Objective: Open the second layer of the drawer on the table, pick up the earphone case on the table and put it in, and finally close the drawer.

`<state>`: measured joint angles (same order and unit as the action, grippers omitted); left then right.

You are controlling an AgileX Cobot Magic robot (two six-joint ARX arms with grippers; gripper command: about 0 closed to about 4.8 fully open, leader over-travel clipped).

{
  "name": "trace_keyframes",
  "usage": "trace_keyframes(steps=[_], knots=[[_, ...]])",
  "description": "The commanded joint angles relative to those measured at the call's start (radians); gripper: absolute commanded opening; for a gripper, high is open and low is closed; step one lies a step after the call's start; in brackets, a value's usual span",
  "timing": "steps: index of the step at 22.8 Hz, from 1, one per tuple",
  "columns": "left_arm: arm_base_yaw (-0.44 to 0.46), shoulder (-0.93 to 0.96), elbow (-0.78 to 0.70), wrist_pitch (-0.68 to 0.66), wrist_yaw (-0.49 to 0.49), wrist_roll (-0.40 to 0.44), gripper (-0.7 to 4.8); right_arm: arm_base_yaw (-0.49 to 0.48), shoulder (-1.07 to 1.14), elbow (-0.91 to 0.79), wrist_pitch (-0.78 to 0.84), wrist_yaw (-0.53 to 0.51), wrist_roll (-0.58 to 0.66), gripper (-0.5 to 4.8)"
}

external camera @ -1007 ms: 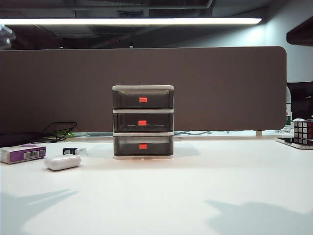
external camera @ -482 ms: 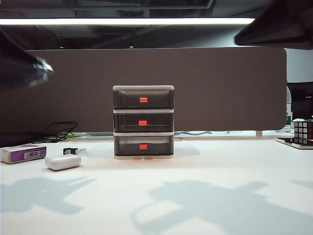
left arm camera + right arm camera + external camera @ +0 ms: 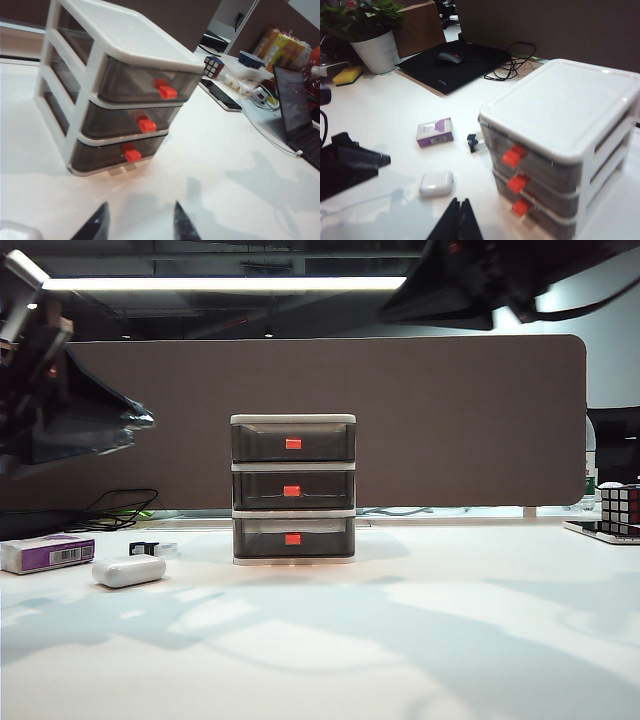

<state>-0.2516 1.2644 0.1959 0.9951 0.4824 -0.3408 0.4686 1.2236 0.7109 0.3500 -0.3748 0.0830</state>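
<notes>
Left gripper: only the two fingertips show in its wrist view, the rest cut off at the frame edge. Earphone case is clipped to a pale corner there. Right gripper: tips alone visible, body out of frame. Exterior view: both arms dark, blurred, cropped at the top corners; jaws unreadable. Drawer contents not discernible through smoky fronts. Purple box print too small to read.

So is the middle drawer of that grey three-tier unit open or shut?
Shut: the middle smoky-grey drawer sits flush with those above and below.
</notes>
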Motion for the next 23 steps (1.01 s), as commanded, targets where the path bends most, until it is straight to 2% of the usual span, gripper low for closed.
trace_keyframes(steps=[1, 6, 9, 11, 13, 14, 15, 17, 19, 20, 22, 23], knots=[[-0.025, 0.085, 0.073, 0.016, 0.038, -0.004, 1.61, 0.000, 0.114, 0.120, 0.020, -0.016, -0.009, -0.05], [-0.034, 0.201, 0.126, 0.075, 0.011, -0.166, 1.61, 0.000, 0.260, 0.269, 0.018, -0.053, -0.009, -0.05], [-0.035, 0.275, 0.126, 0.223, -0.032, -0.286, 1.60, 0.000, 0.326, 0.344, 0.009, -0.058, -0.009, -0.05], [-0.049, 0.343, 0.126, 0.346, -0.057, -0.310, 1.60, 0.000, 0.383, 0.409, 0.005, -0.058, -0.010, -0.05], [-0.078, 0.378, 0.126, 0.385, -0.079, -0.238, 1.51, 0.000, 0.417, 0.448, 0.000, -0.058, -0.019, -0.05], [-0.133, 0.395, 0.125, 0.378, -0.115, -0.126, 1.52, 0.000, 0.447, 0.483, -0.013, -0.058, -0.045, -0.05], [-0.193, 0.402, 0.125, 0.360, -0.184, -0.043, 1.52, 0.000, 0.473, 0.508, -0.018, -0.058, -0.066, -0.05], [-0.295, 0.413, 0.126, 0.344, -0.332, 0.063, 1.52, 0.000, 0.498, 0.528, -0.017, -0.058, -0.083, -0.05], [-0.378, 0.427, 0.129, 0.347, -0.467, 0.136, 1.52, 0.000, 0.520, 0.540, -0.017, -0.056, -0.093, -0.05], [-0.451, 0.444, 0.135, 0.346, -0.594, 0.187, 1.52, -0.001, 0.541, 0.546, -0.016, -0.052, -0.116, -0.05], [-0.507, 0.476, 0.155, 0.349, -0.690, 0.204, 1.52, -0.001, 0.568, 0.547, -0.010, -0.047, -0.163, -0.05], [-0.520, 0.498, 0.172, 0.350, -0.691, 0.205, 1.52, -0.001, 0.577, 0.547, -0.010, -0.047, -0.171, -0.05]])
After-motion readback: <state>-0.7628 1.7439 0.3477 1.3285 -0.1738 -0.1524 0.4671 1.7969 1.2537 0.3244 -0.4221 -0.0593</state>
